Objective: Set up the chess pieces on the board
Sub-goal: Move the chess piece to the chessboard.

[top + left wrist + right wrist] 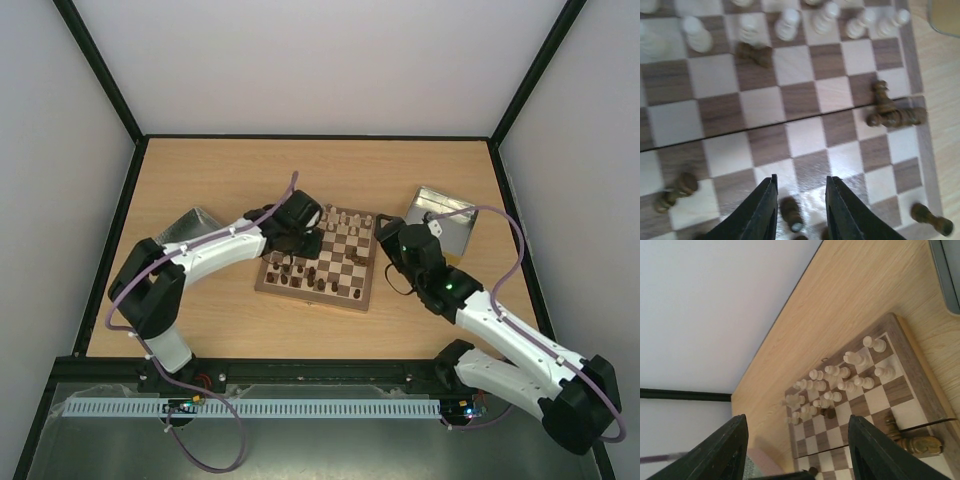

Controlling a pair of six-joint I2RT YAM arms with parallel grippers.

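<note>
Left gripper (pixel 802 181) hovers low over the board (pixel 765 107), jaws released, slightly parted around a toppled dark piece (pixel 791 215). Cream pieces (pixel 787 22) crowd the board's far rows; right gripper (pixel 797 418) hangs beside the board, jaws wide, holding nothing

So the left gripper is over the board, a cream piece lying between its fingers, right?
No: in the left wrist view the piece between the fingers of the left gripper is dark brown, not cream. That gripper is over the board.
</note>
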